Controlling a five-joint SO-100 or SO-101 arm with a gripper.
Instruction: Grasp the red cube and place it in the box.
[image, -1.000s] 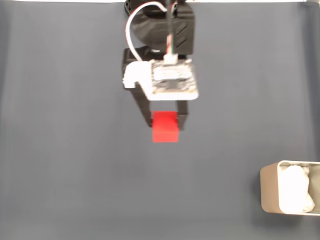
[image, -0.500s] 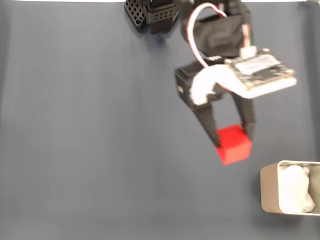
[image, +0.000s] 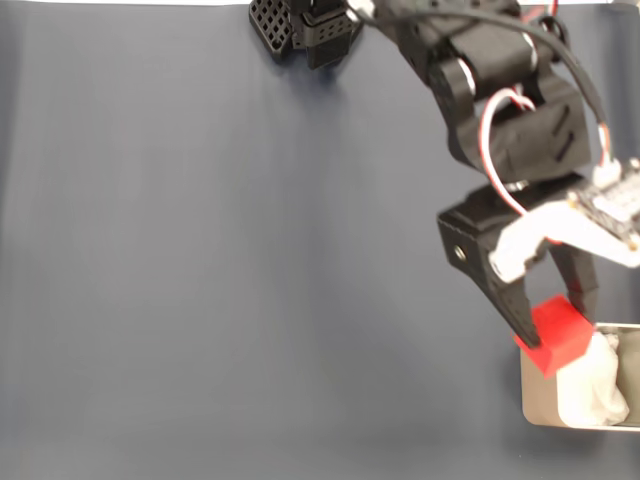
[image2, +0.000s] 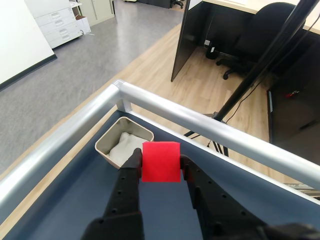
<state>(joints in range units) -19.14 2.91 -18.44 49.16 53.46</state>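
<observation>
My gripper is shut on the red cube, holding it in the air at the left edge of the beige box in the fixed view. The box sits at the lower right corner of the mat, with white padding inside. In the wrist view the red cube sits clamped between my two black fingers, and the box lies just beyond and to the left of it, near the table corner.
The dark blue-grey mat covers the table. A silver rail runs along the table edges past the box. The arm's black base stands at the top middle.
The arm has swung from the mat's middle to the lower right, carrying the red cube with it until it hangs at the box's left edge.
</observation>
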